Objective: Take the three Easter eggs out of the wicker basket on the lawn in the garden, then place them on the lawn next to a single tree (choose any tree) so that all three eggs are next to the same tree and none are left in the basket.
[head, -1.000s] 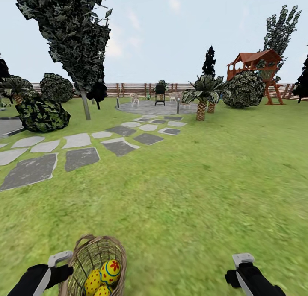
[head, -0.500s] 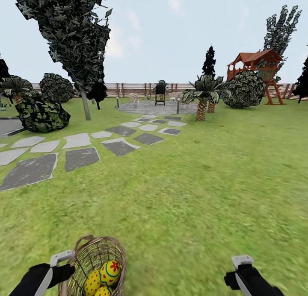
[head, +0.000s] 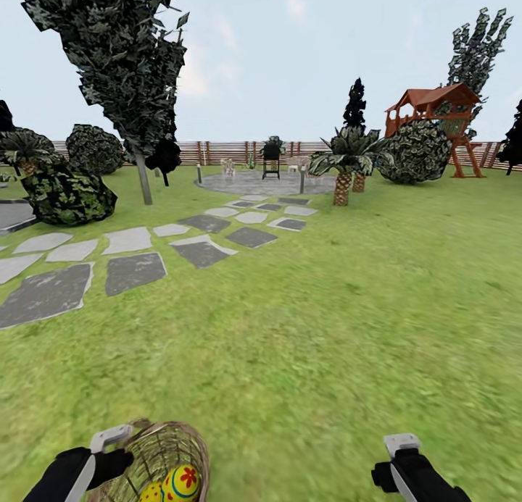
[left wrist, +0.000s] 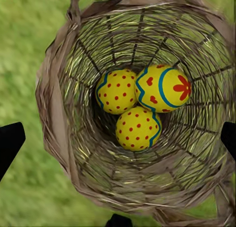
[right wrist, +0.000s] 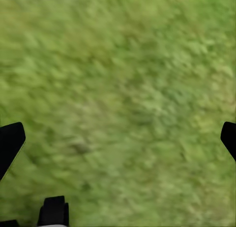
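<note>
The wicker basket [head: 190, 448] stands on the lawn [head: 326, 328] at the bottom left of the head view, cut off by the picture's edge. Two of the yellow Easter eggs [head: 181, 482] show inside it there. The left wrist view looks straight down into the basket [left wrist: 59, 119] at all three eggs [left wrist: 162, 88], which lie together on its bottom. My left gripper [head: 107, 453] hangs open above it at its left rim, fingertips spread wide [left wrist: 118, 138]. My right gripper [head: 401, 460] is open over bare grass [right wrist: 123, 89]. The thick-trunked tree is out of view.
A grey stepping-stone path [head: 130, 270] runs from the left toward a round paved patio [head: 261, 182] with chairs. A slim-trunked dark tree [head: 143, 176], bushes [head: 65, 194], short palms [head: 341, 183], a red-roofed playhouse [head: 435, 107] and the slat fence [head: 217, 152] lie farther off.
The whole view has moved forward a little: the basket sits lower in the head picture and is more cut off. Both grippers stay open.
</note>
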### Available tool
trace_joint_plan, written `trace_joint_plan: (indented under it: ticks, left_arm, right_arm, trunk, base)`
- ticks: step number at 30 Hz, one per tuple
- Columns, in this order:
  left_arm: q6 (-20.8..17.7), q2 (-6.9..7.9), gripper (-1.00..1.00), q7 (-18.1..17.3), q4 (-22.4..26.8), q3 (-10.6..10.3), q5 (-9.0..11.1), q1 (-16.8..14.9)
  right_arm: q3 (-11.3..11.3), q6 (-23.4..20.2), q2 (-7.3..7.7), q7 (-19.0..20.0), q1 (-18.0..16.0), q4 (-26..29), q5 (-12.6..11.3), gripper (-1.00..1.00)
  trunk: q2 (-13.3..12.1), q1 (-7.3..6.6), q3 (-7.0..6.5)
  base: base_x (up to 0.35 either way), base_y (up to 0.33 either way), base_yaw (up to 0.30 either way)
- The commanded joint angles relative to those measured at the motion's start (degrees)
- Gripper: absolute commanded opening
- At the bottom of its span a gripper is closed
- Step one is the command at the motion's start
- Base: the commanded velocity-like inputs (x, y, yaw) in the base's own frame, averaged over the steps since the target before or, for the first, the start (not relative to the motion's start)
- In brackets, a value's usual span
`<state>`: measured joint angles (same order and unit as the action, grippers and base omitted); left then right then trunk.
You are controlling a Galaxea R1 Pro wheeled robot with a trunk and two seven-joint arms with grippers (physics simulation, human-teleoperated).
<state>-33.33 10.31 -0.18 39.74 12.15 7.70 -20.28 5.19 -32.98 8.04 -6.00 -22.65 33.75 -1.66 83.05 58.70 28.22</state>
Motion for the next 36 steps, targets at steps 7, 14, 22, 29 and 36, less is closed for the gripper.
trace_joint_plan:
  ticks: [7, 14, 22, 29, 36]
  left_arm:
    - [0.1, -0.74, 1.0, 0.0, 0.1, 0.2, 0.4, 0.0]
    - [0.2, -1.16, 1.0, 0.1, 0.1, 0.2, 0.3, 0.0]
    - [0.2, -1.32, 1.0, 0.0, 0.1, 0.2, 0.3, 0.0]
    - [-0.4, -1.36, 1.0, 0.0, 0.1, 0.2, 0.3, 0.0]
    - [-0.1, -1.27, 1.0, -0.3, 0.1, 0.1, 0.3, 0.0]
  right_arm:
    - [0.3, -0.3, 0.05, -0.3, 0.0, 0.1, -0.2, 1.0]
    - [0.4, -0.3, 0.05, -0.3, 0.0, 0.1, -0.2, 1.0]
    - [0.5, -0.3, 0.05, -0.3, 0.0, 0.1, -0.2, 1.0]
    - [0.5, -0.3, 0.05, -0.3, 0.0, 0.1, -0.2, 1.0]
    - [0.4, -0.3, 0.05, -0.3, 0.0, 0.1, -0.2, 1.0]
  trunk:
    - [0.0, 0.03, 0.06]
    - [0.0, 0.03, 0.06]
    - [0.0, 0.03, 0.06]
    - [0.0, 0.03, 0.06]
    - [0.0, 0.03, 0.06]
  base:
    - [0.248, -0.027, 0.0]
    - [0.066, -0.035, 0.0]
    - [0.139, -0.141, 0.0]
    - [0.009, -0.011, 0.0]
    - [0.0, 0.0, 0.0]
